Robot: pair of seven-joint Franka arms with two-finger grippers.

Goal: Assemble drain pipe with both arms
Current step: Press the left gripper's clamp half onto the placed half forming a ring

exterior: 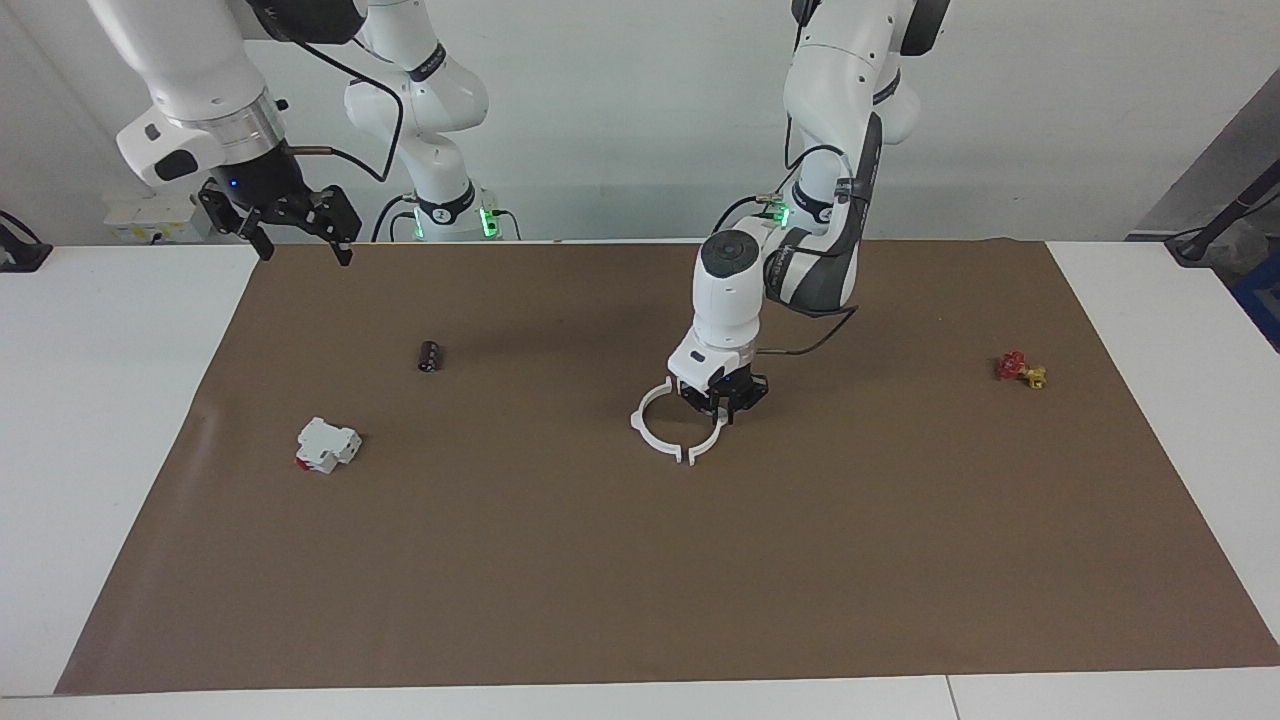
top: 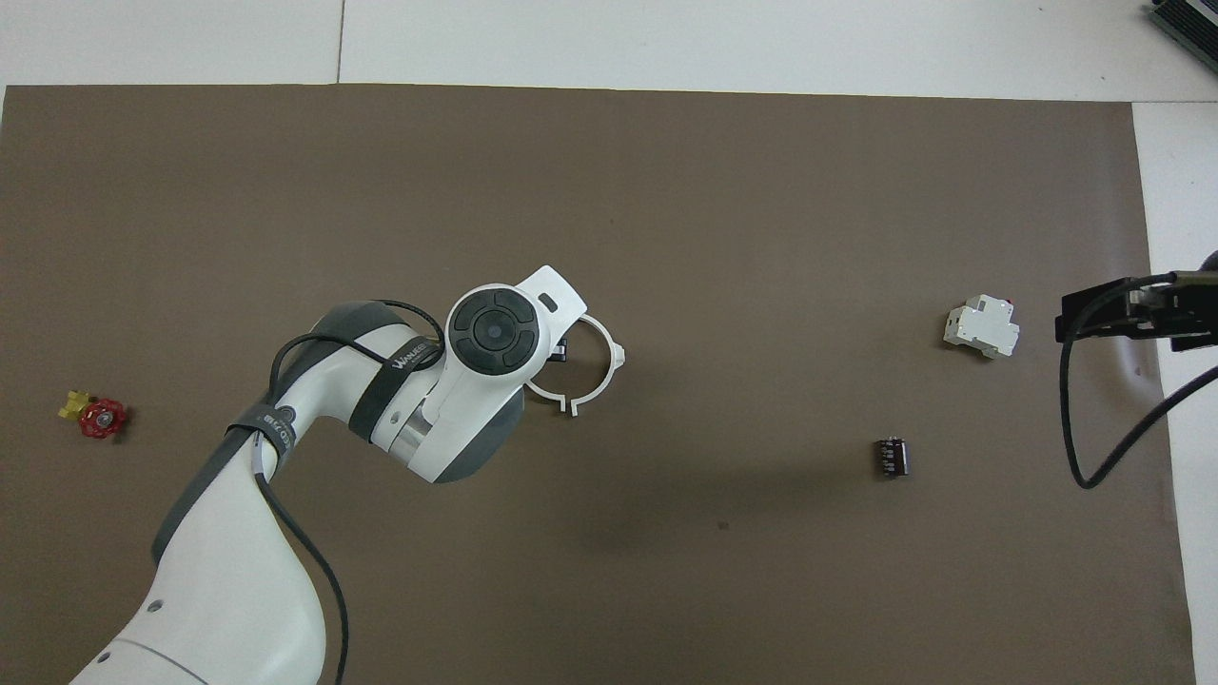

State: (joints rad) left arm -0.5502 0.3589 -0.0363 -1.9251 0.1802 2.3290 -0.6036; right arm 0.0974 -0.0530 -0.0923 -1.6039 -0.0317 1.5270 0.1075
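The drain pipe [exterior: 638, 424] lies flat on the brown mat near the table's middle, two thin white arcs set together as a ring with a narrow gap at the tabs. It also shows in the overhead view [top: 609, 381]. My left gripper [exterior: 722, 402] is down at the ring, on the arc toward the left arm's end; its wrist hides that arc from above. My right gripper [exterior: 303, 250] is open and empty, raised over the mat's edge at the right arm's end.
A blocky white-and-red part [exterior: 327, 444] and a small black cylinder [exterior: 430, 355] lie on the mat toward the right arm's end. A small red and yellow valve [exterior: 1020, 370] lies toward the left arm's end.
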